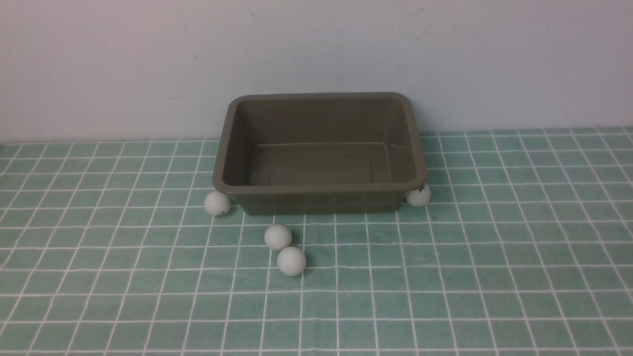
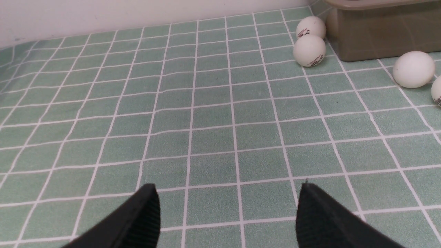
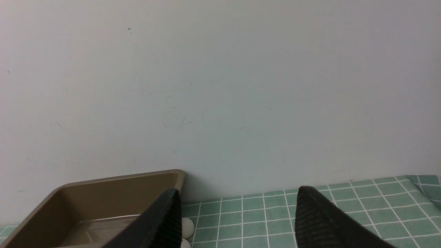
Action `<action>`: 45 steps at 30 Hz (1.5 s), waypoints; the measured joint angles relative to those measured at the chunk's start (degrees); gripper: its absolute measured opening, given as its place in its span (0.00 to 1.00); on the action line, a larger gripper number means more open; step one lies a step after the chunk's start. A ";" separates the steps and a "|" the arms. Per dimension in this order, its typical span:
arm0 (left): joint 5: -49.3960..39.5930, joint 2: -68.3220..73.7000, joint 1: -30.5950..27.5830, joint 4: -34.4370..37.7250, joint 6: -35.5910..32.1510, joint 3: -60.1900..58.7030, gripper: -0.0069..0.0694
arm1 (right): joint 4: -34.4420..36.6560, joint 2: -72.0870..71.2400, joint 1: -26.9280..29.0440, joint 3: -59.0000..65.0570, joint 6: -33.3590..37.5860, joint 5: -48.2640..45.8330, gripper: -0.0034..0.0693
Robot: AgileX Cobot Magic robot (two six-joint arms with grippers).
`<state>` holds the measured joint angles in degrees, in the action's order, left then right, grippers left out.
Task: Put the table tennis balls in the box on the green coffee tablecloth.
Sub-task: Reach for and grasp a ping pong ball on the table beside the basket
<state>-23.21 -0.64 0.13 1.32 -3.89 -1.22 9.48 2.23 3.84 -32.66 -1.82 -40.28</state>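
Box on green tablecloth, balls outside by its walls

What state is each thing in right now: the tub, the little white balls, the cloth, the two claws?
Box: upright, empty.
Table tennis balls: lying loose, all outside the box.
Green tablecloth: spread flat under box and balls.
Left gripper: open, holding nothing.
Right gripper: open, holding nothing.

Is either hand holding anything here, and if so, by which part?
Nothing is held. The left hand and the right hand are both open and empty. The balls lie on the cloth beside the box.
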 joint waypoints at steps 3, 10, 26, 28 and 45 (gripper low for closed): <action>0.00 0.00 0.00 0.00 0.00 0.00 0.72 | 0.49 0.00 0.00 0.00 -0.05 0.00 0.61; 0.25 0.00 0.00 0.22 0.00 0.00 0.72 | 1.36 0.00 0.00 0.00 -0.05 -0.26 0.61; 10.33 0.00 0.00 22.43 4.58 -0.38 0.72 | 7.97 0.00 0.00 0.00 -0.01 -5.06 0.61; 11.50 0.00 0.00 25.48 4.69 -0.38 0.72 | 7.97 0.00 0.00 0.00 0.08 -6.07 0.61; 8.45 0.00 0.00 35.69 0.40 8.22 0.72 | 18.68 0.46 0.00 0.00 14.53 -8.22 0.61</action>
<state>-14.75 -0.64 0.13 37.00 -3.49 7.00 28.16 2.69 3.84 -32.66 12.71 -48.51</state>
